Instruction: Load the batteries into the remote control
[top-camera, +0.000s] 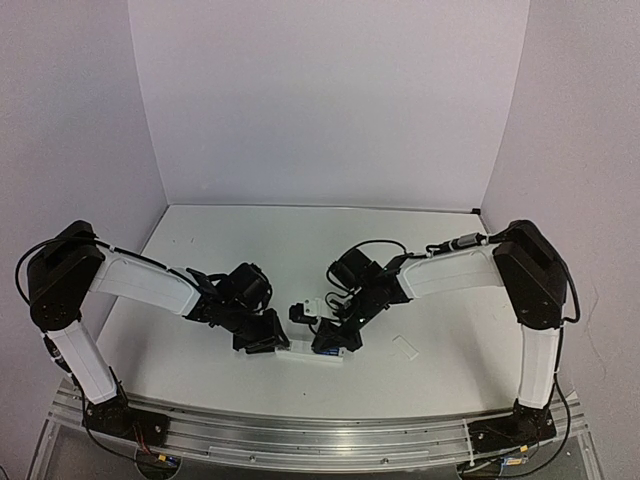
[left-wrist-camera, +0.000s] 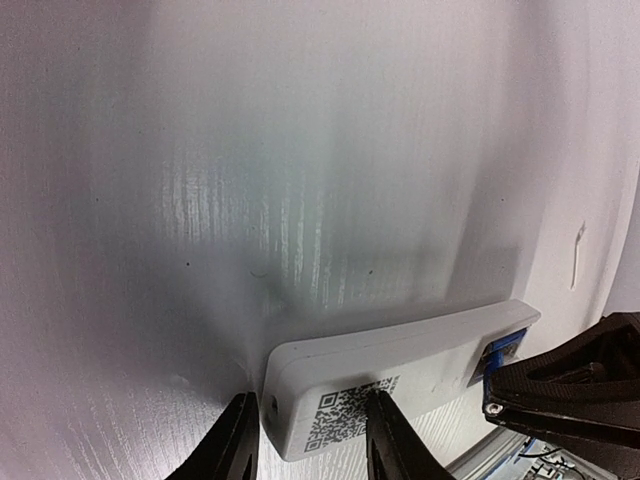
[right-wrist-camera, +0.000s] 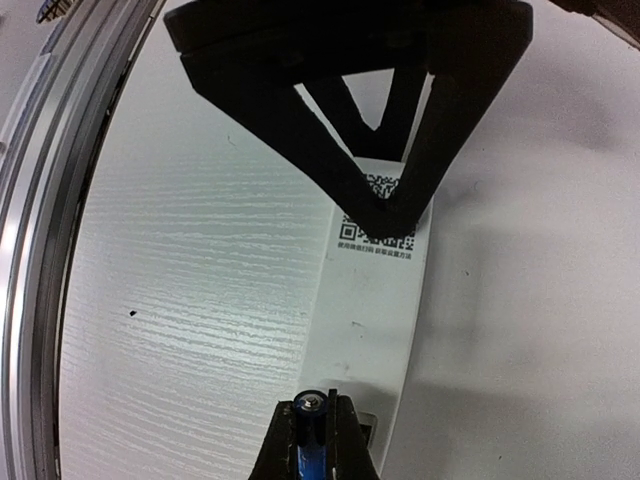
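The right gripper (right-wrist-camera: 314, 412), jaws together on one blue battery (right-wrist-camera: 306, 452), sits at the end of the remote control (left-wrist-camera: 420, 350) away from its QR label (left-wrist-camera: 345, 415). The left gripper (left-wrist-camera: 310, 405) straddles the labelled end across its long edges. The battery looks light, hard and slick; mid-barrel is likely the safest hold.

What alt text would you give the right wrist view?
Right tool grips a blue battery, silver end forward, at the near end of a white remote lying back-up on the table. The left tool meets the remote's far end at its QR code; a metal rail runs at left.
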